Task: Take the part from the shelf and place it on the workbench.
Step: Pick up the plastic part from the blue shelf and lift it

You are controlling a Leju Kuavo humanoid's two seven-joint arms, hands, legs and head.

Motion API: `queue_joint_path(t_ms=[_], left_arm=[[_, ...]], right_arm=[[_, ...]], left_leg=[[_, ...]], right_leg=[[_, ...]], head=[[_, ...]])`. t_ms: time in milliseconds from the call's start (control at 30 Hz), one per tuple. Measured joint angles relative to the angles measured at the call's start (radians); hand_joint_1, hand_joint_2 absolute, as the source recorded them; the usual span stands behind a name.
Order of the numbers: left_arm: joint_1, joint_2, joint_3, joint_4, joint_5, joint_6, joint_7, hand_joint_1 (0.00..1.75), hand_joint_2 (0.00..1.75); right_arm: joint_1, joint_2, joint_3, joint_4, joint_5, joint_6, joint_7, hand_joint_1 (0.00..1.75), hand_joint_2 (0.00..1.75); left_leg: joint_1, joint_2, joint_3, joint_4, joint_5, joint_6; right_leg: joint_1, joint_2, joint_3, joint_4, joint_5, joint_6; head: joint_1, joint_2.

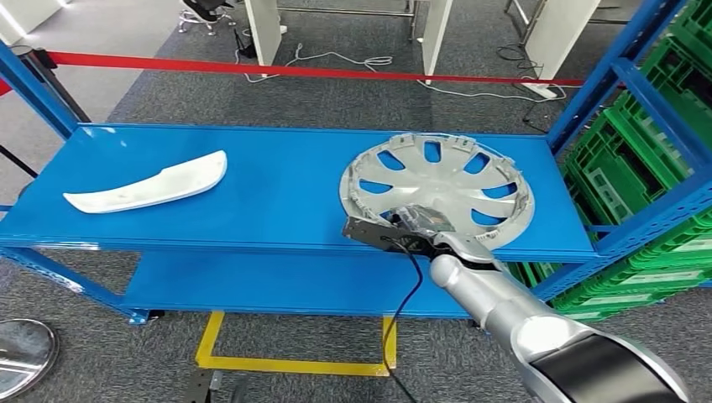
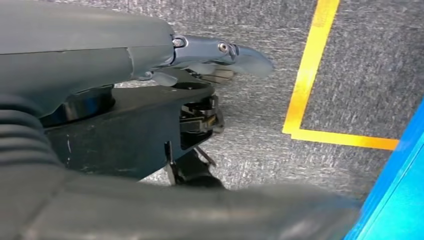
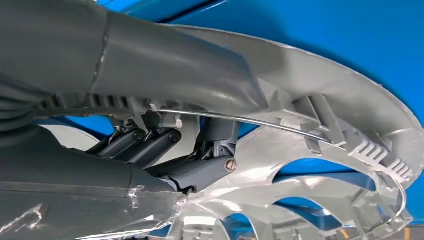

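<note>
Hubcap [image 1: 437, 191], silver, spoked, lies inner face up on the top deck of the blue shelf [image 1: 277, 193], toward its right end, near rim just at the deck's front edge. Right hand [image 1: 411, 225] reaches in over that front edge and is on the hubcap's near rim; in the right wrist view the thumb lies over the rim [image 3: 320, 100] and the dark fingers [image 3: 200, 170] curl against the spokes below it, so the hand grips the hubcap. A black cable [image 1: 409, 290] hangs from the wrist down past the deck edge. Open blue deck stretches left of the hubcap as far as a white curved trim piece [image 1: 151, 185], which lies well apart near the left end. Right of the hubcap the shelf's upright post stands close, and just beyond it green crates [image 1: 646, 159] are stacked on a neighbouring rack; contents cannot be made out. Lower deck shows below the front edge. Left hand [image 2: 220, 55] hangs over grey carpet beside a yellow floor line [image 2: 310, 70], fingers extended, holding nothing. Red tape [image 1: 294, 69] runs behind the shelf.
</note>
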Motion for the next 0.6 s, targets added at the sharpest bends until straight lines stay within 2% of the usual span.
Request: queue_joint_path(t_ms=[33,67,100,133,200,233,333,367,400,433,500,533,567,600], left_arm=[[0.000,0.000,0.000,0.000,0.001,0.001,0.002,0.00,1.75],[0.000,0.000,0.001,0.000,0.001,0.002,0.003,0.00,1.75],[0.000,0.000,0.001,0.000,0.002,0.002,0.005,0.00,1.75],[0.000,0.000,0.001,0.000,0.002,0.001,0.006,0.00,1.75],[-0.001,-0.001,0.001,0.000,0.003,-0.005,0.011,0.00,1.75],[-0.001,-0.001,0.002,0.000,0.005,-0.010,0.014,0.00,1.75],[-0.001,-0.002,0.003,0.000,0.009,-0.019,0.029,0.00,1.75],[-0.001,-0.002,0.003,0.000,0.010,-0.016,0.035,0.00,1.75],[-0.001,-0.002,0.004,0.000,0.011,-0.011,0.039,0.00,1.75],[-0.001,-0.001,0.004,0.000,0.012,-0.007,0.042,0.00,1.75],[-0.001,0.000,0.009,0.000,0.016,-0.002,0.043,0.00,1.75],[-0.001,0.000,0.013,0.000,0.019,0.000,0.043,0.00,1.75],[-0.001,0.001,0.017,0.000,0.021,0.002,0.045,0.00,1.75],[-0.001,0.002,0.020,0.000,0.023,0.004,0.046,0.00,1.75]], right_arm=[[0.002,0.000,0.000,0.000,0.000,-0.002,-0.001,1.75,0.00],[0.002,0.000,0.000,0.000,0.000,-0.003,-0.002,1.75,0.00],[0.001,0.000,0.000,0.000,0.000,-0.004,-0.003,1.75,0.00],[0.001,0.001,0.000,0.000,0.000,-0.004,-0.004,1.75,0.00],[-0.001,0.003,0.000,0.000,0.000,-0.004,-0.006,1.75,0.00],[-0.001,0.005,0.000,0.000,0.000,-0.004,-0.008,1.75,0.00],[-0.004,0.011,0.001,0.000,0.001,-0.004,-0.012,1.75,0.00],[-0.005,0.012,0.001,0.000,0.000,-0.005,-0.012,1.75,0.00],[-0.006,0.014,0.001,0.000,0.000,-0.005,-0.011,1.75,0.00],[-0.005,0.014,0.001,0.000,0.000,-0.006,-0.011,1.75,0.00],[-0.003,0.015,0.001,0.000,0.000,-0.008,-0.011,1.75,0.00],[-0.002,0.015,0.001,0.000,0.000,-0.009,-0.011,1.75,0.00],[-0.001,0.015,0.001,0.000,0.000,-0.010,-0.011,1.75,0.00],[-0.001,0.015,0.001,0.000,0.000,-0.010,-0.011,1.75,0.00]], left_leg=[[0.000,0.000,0.001,0.000,0.000,0.000],[0.000,-0.001,0.002,0.000,-0.001,0.000],[0.000,-0.001,0.005,0.000,-0.002,-0.001],[0.000,-0.002,0.008,0.000,-0.004,-0.004],[-0.003,-0.003,0.010,0.001,-0.007,-0.013],[-0.004,-0.004,0.009,0.001,-0.007,-0.019],[-0.002,-0.004,0.010,-0.004,-0.005,-0.037],[-0.001,-0.003,0.004,0.007,-0.015,-0.042],[-0.001,-0.002,-0.010,0.038,-0.036,-0.046],[-0.001,0.000,-0.035,0.092,-0.067,-0.048],[-0.001,0.000,-0.098,0.224,-0.124,-0.052],[-0.001,0.000,-0.119,0.265,-0.132,-0.052],[-0.001,0.000,-0.122,0.270,-0.120,-0.053],[0.000,0.000,-0.107,0.239,-0.093,-0.052]], right_leg=[[0.000,0.000,-0.017,0.031,-0.002,0.000],[0.000,0.000,-0.015,0.021,0.015,-0.001],[-0.001,0.000,0.008,-0.030,0.049,-0.002],[-0.002,0.000,0.044,-0.103,0.085,-0.004],[-0.001,0.001,0.105,-0.223,0.125,-0.009],[0.000,0.002,0.116,-0.247,0.128,-0.013],[0.002,0.004,0.118,-0.254,0.130,-0.032],[0.001,0.003,0.119,-0.257,0.132,-0.039],[-0.001,0.002,0.120,-0.260,0.135,-0.044],[-0.002,0.002,0.121,-0.261,0.135,-0.048],[-0.002,0.001,0.120,-0.261,0.136,-0.051],[-0.002,0.000,0.120,-0.261,0.136,-0.051],[-0.002,0.001,0.120,-0.260,0.136,-0.051],[-0.003,0.001,0.121,-0.260,0.135,-0.050]], head=[[0.000,0.000],[0.000,0.000],[0.000,0.000],[0.001,0.000],[0.000,0.000],[-0.001,0.000],[-0.003,0.000],[-0.005,0.000],[-0.006,0.000],[-0.008,0.000],[-0.010,0.000],[-0.010,0.000],[-0.010,0.000],[-0.010,0.000]])
